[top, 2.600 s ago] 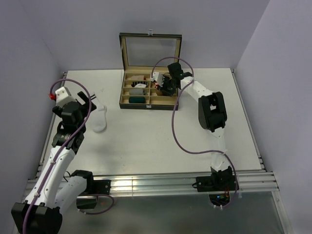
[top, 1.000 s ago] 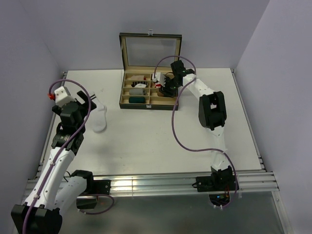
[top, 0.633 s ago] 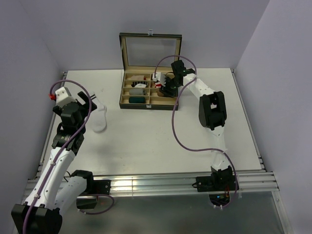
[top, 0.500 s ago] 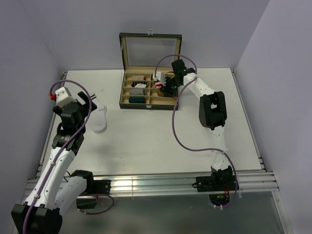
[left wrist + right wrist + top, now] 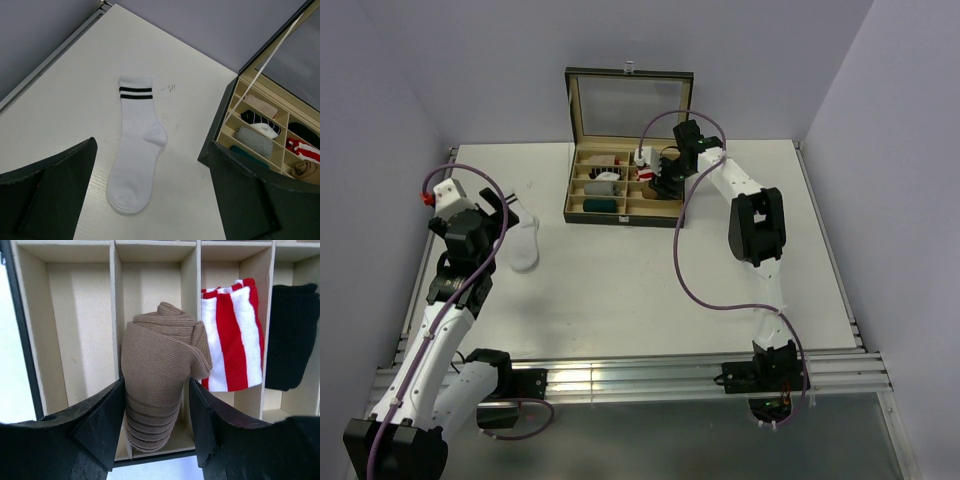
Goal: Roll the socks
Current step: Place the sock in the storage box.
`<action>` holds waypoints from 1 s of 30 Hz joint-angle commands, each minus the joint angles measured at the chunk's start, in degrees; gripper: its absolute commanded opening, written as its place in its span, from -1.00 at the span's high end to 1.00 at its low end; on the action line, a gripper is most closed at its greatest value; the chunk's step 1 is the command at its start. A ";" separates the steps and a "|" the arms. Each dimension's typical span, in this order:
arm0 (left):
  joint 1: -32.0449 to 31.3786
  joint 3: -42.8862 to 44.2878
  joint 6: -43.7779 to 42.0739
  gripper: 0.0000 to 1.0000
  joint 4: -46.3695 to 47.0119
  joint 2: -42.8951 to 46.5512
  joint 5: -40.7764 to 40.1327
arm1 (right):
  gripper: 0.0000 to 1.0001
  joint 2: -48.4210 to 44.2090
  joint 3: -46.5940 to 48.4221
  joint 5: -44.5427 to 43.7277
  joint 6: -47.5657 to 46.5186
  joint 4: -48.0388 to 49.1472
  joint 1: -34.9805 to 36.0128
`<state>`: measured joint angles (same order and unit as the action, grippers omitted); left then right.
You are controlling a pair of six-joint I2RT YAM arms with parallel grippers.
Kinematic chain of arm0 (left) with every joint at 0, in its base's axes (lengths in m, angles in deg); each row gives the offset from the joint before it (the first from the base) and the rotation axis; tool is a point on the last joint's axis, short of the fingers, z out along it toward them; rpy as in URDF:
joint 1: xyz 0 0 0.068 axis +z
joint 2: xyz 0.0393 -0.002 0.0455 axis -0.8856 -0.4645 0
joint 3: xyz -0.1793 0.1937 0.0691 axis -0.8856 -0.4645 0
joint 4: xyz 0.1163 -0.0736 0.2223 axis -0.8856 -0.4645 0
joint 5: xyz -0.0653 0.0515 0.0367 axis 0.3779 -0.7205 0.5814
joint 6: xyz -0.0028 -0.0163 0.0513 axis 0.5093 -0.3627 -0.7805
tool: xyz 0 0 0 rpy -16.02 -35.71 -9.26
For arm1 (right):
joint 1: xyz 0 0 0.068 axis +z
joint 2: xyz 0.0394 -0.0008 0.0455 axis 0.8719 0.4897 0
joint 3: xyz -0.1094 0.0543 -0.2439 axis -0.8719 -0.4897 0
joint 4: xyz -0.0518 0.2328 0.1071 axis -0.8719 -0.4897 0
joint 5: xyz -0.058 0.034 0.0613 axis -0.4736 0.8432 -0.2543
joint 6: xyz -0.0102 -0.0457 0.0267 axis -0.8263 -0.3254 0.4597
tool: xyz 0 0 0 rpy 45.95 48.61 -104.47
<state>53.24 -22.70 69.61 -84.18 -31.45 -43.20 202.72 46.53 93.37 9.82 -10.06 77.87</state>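
Observation:
A white sock (image 5: 525, 245) with two dark cuff stripes (image 5: 135, 93) lies flat on the table left of the box. My left gripper (image 5: 502, 210) hovers over its toe end, open, with nothing between the fingers (image 5: 152, 145). My right gripper (image 5: 660, 178) is over the box's right compartments. A rolled tan-brown sock (image 5: 155, 370) stands in a compartment between its fingers, which sit close along both sides with a thin gap low on the right. In the neighbouring compartment lies the red-and-white striped sock (image 5: 232, 335), folded.
The compartmented wooden box (image 5: 625, 215) stands at the back with its glass lid (image 5: 628, 100) upright. It also holds a black bundle (image 5: 290, 335) and grey (image 5: 254, 142) and teal rolls. Walls close the table on the left, back and right.
My right gripper has drawn back a little towards the right over the box and its jaws have widened clearly. The left arm and the white sock have not moved.

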 commanded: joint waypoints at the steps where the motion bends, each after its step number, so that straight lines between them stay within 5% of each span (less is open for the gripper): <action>1: 0.03 -0.08 -0.66 -0.96 2.28 0.64 0.86 | -0.21 -1.34 1.79 4.73 -0.22 -8.41 0.12; 18: 0.20 -0.17 -0.75 -0.96 2.55 0.82 1.39 | -0.16 -7.66 -2.50 6.41 7.95 3.69 -0.49; 21: 0.20 -0.26 -0.57 -0.96 2.55 0.73 1.30 | 0.16 -7.76 -2.44 7.18 11.38 6.79 -0.84; 24: 0.20 -0.26 -0.57 -0.96 2.63 0.64 1.39 | 0.18 -6.44 0.02 11.31 12.61 6.01 -1.81; 28: 0.20 -0.35 -0.57 -0.96 2.72 0.64 1.65 | 0.55 -5.21 1.44 13.95 13.49 4.52 -1.72; 30: 0.29 -0.35 -0.57 -0.97 2.72 0.73 1.74 | 0.58 -5.03 0.48 14.31 14.36 5.04 -1.72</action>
<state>53.24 -22.72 69.61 -84.16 -31.45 -42.56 199.00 45.28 104.38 22.00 -6.43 76.52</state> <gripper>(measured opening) 0.985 0.218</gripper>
